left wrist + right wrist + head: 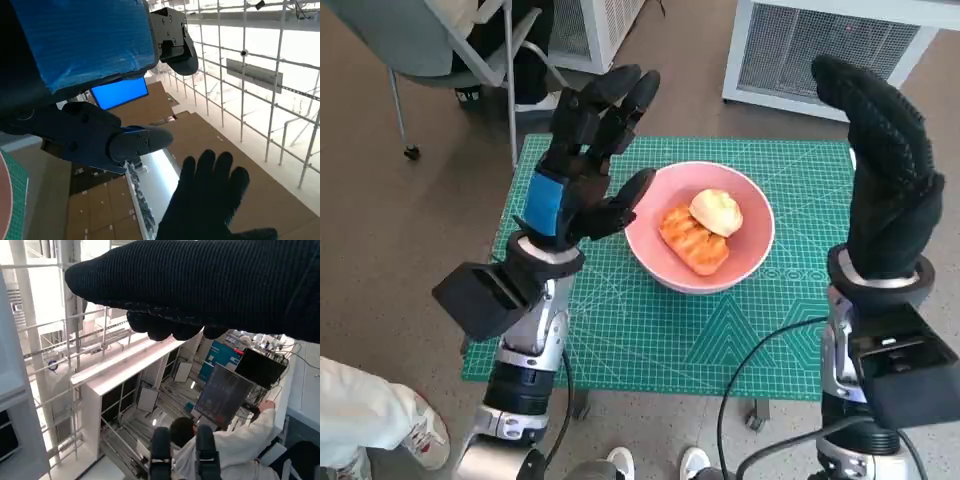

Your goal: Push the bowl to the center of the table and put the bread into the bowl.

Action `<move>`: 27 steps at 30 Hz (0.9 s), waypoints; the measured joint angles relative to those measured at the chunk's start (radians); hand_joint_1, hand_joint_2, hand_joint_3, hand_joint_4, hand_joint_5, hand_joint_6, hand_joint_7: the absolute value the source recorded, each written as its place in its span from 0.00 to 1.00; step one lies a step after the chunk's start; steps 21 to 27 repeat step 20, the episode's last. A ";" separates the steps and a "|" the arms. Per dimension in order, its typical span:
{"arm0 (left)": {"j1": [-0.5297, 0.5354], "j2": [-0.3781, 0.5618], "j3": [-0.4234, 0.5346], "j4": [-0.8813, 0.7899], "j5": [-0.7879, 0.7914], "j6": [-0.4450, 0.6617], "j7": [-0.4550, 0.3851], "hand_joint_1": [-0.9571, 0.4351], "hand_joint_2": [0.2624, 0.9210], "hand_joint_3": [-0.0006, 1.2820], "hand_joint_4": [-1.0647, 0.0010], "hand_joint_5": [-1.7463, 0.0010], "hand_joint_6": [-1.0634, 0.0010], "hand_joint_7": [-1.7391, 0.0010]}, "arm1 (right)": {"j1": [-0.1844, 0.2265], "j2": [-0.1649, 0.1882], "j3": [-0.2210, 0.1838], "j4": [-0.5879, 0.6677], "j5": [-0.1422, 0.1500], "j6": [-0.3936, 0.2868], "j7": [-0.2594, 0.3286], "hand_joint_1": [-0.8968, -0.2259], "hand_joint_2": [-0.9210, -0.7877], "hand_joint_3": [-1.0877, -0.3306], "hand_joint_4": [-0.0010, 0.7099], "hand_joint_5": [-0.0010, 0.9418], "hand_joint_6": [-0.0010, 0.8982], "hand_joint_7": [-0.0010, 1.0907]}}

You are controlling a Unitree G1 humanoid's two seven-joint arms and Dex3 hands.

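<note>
Near the middle of the green cutting mat (660, 330), a touch toward 12 o'clock, sits the pink bowl (700, 226), upright. Inside it lie two pieces of bread: a pale round bun (716, 212) toward 1 o'clock in the bowl, and a golden, ridged piece (693, 240) at about 6 o'clock, the two touching.

At 9 o'clock from the bowl, the left hand (586, 160) is raised above the mat's edge (its blue-taped back faces the head camera), its black fingers (620, 95) stretched upward and apart, thumb angled toward the bowl's rim; it holds nothing and touches nothing. At 3 o'clock from the bowl, the right hand (886, 170) in its black knitted glove is likewise lifted clear of the mat, fingers extended upward side by side, holding nothing.

Both wrist views point up and away from the table, showing white scaffold-like framing and brown panels. A sliver of bowl and mat shows at one edge of the left wrist view, along with the gloved right hand. A person (225, 450) in a pale top shows in the right wrist view, beside a dark monitor (225, 395).

Beyond the mat at 11 o'clock stands a grey chair (440, 50); at 1 o'clock, a white grilled unit (830, 50). Shoes (420, 435) show at 7 o'clock.
</note>
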 measured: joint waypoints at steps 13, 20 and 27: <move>0.011 -0.005 0.006 -0.036 -0.007 0.010 -0.005 0.35 1.00 0.34 0.71 0.95 1.00 0.48 | -0.010 -0.005 0.000 0.004 -0.011 0.005 -0.006 0.74 0.00 0.74 0.60 0.00 0.12 0.64; 0.011 -0.006 0.007 -0.039 -0.006 0.011 -0.003 0.36 1.00 0.34 0.71 0.94 1.00 0.47 | -0.010 -0.005 0.002 -0.012 -0.010 0.018 -0.006 0.74 0.00 0.74 0.60 0.00 0.12 0.64; 0.011 -0.006 0.007 -0.039 -0.006 0.011 -0.003 0.36 1.00 0.34 0.71 0.94 1.00 0.47 | -0.010 -0.005 0.002 -0.012 -0.010 0.018 -0.006 0.74 0.00 0.74 0.60 0.00 0.12 0.64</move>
